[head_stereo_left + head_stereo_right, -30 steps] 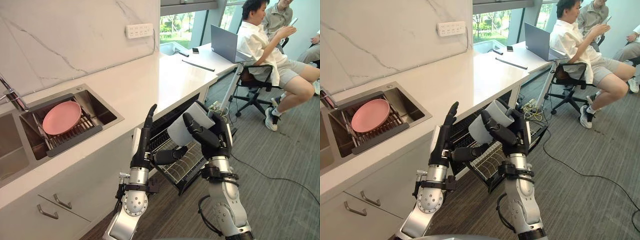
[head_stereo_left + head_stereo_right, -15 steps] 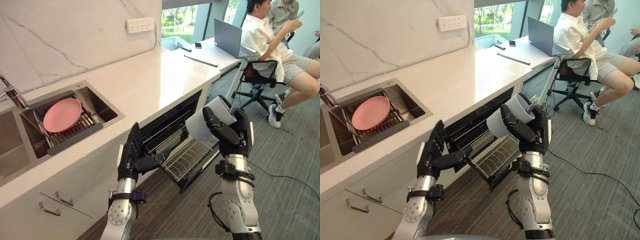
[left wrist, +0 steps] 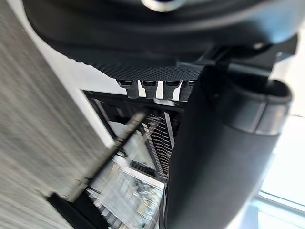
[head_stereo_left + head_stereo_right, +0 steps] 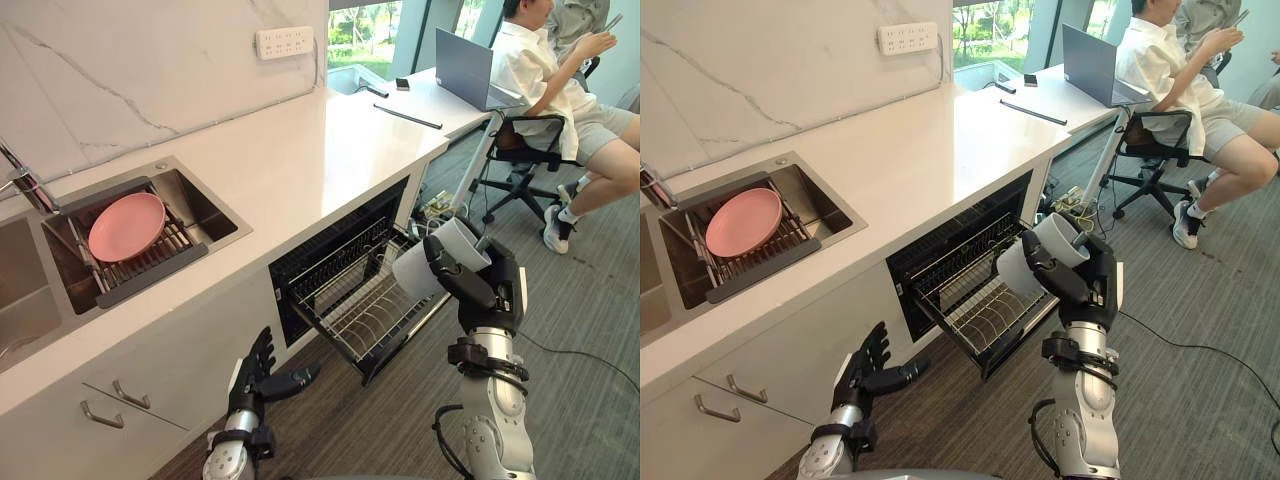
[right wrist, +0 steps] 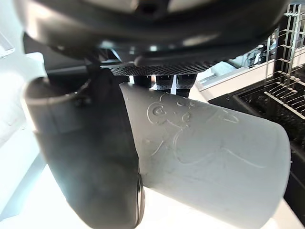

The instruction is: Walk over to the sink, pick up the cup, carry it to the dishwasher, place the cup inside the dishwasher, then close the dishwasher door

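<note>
A white cup (image 4: 428, 264) lies tilted in my right hand (image 4: 484, 287), whose fingers and thumb curl round it; the right wrist view shows the cup (image 5: 209, 155) against the thumb (image 5: 90, 157). Hand and cup hover over the outer right end of the dishwasher's pulled-out wire rack (image 4: 352, 298). The dishwasher (image 4: 940, 262) stands open under the white counter, its door (image 4: 392, 352) folded down beneath the rack. My left hand (image 4: 260, 379) hangs low before the cabinet front, fingers spread and holding nothing, left of the rack.
A sink (image 4: 205, 222) at the left holds a pink plate (image 4: 125, 226) on a drainer. Drawers with handles (image 4: 112, 405) sit below it. A laptop (image 4: 468, 70) rests on the counter's far end. A person (image 4: 560, 95) sits on a chair at the right.
My left arm has dropped from chest height to low by the cabinet. The right hand with the cup has moved right and down beside the rack. The camera has shifted.
</note>
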You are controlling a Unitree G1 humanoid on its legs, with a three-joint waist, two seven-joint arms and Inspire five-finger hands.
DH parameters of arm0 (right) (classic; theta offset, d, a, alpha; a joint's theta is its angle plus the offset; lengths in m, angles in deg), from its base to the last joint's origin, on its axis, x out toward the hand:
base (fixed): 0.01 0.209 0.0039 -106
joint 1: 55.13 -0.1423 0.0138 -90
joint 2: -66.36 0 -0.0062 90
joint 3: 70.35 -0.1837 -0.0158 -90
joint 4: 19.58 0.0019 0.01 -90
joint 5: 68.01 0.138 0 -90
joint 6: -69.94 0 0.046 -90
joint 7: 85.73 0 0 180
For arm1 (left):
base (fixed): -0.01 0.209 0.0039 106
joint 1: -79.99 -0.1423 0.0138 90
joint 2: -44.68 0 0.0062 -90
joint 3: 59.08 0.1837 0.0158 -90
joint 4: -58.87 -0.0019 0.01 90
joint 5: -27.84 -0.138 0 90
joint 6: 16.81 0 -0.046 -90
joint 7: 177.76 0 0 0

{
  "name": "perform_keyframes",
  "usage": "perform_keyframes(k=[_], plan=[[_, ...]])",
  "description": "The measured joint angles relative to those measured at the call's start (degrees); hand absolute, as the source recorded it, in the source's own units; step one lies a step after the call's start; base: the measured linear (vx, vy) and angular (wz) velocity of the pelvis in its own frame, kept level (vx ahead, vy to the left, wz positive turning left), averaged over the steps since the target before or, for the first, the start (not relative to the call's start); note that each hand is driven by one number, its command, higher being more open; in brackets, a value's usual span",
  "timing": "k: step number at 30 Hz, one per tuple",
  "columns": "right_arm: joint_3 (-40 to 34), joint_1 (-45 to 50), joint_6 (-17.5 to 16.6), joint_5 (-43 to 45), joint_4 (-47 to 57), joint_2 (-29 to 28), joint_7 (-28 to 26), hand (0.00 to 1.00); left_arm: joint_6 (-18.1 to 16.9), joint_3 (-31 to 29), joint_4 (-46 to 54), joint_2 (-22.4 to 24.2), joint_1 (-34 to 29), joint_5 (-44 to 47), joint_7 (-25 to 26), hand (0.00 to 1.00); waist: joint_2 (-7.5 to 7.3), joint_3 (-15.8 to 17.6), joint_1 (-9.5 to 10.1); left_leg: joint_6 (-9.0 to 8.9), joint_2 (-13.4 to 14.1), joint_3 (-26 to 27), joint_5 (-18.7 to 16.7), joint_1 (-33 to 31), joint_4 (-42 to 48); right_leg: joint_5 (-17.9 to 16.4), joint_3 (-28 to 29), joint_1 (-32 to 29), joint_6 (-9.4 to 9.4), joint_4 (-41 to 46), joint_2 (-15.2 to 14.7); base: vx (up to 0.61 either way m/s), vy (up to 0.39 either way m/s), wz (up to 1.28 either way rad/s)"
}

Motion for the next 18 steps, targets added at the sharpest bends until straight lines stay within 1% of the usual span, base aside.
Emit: perform_keyframes(k=[4, 5, 7, 12, 15, 16, 18], plan=[[-0.1, 0.0, 0.3, -1.7, -4.1, 0.0, -0.5, 0.00, 0.6, -1.6, -9.4, -0.5, 0.2, -1.7, 0.0, 1.00, 0.13, 0.3, 0.06, -0.01, 0.0, 0.0, 0.0, 0.0, -0.1, 0.0, 0.0, 0.0, 0.00, -0.1, 0.0, 0.00, 0.000, 0.00], [-0.1, 0.0, 0.4, -2.0, -4.4, 0.0, -0.5, 0.00, 0.7, -1.7, -10.3, -0.7, 0.2, -2.1, 0.0, 1.00, 0.12, 0.5, 0.08, -0.01, 0.0, 0.0, 0.0, 0.0, -0.1, 0.0, -0.1, 0.0, 0.00, -0.1, 0.0, 0.00, 0.000, 0.00], [-0.1, 0.0, 0.7, -2.7, -4.5, -0.1, -0.6, 0.00, 1.0, -2.5, -11.8, -0.9, 0.2, -2.7, 0.0, 1.00, 0.08, 1.9, 0.20, 0.02, 0.0, -0.3, 0.1, -0.1, -0.1, 0.0, -0.3, 0.0, 0.00, 0.0, 0.0, 0.00, 0.000, 0.05], [-0.2, 0.0, 0.8, -4.5, -5.1, 0.0, -0.6, 0.00, 0.8, -2.9, -15.4, -1.8, 0.9, -3.3, 0.1, 1.00, 0.13, 2.0, 0.70, 0.01, -0.1, -1.0, 0.2, -0.6, -0.2, 0.0, -1.1, 0.0, 0.01, -0.5, 0.0, -0.01, -0.028, 0.08], [-0.1, -0.6, 0.8, -5.1, -5.9, 0.1, -0.7, 0.00, 0.7, -3.9, -17.8, -1.7, 2.6, -3.5, 0.3, 1.00, 0.27, 2.8, 1.05, -0.01, -0.1, -1.2, 0.2, -0.8, -0.2, 0.0, -1.4, 0.0, 0.01, -0.6, 0.0, -0.01, -0.031, 0.05], [0.1, -1.4, 0.8, -5.3, -6.5, 0.5, -0.7, 0.00, 0.6, -4.4, -18.3, -1.7, 3.2, -3.7, 0.3, 1.00, 0.36, 3.6, 1.09, -0.03, -0.1, -1.2, 0.2, -1.0, -0.2, 0.0, -1.4, -0.2, 0.01, -0.6, 0.0, -0.03, -0.027, 0.01], [0.0, -2.5, 0.9, -6.7, -7.3, 0.8, -0.6, 0.00, 0.1, -5.2, -19.5, -1.7, 3.9, -3.9, 0.3, 1.00, 0.40, 4.0, 1.25, -0.03, -0.1, -1.3, 0.3, -2.0, -0.1, 0.0, -1.5, -1.2, 0.01, -0.5, 0.0, -0.02, -0.019, 0.03]])
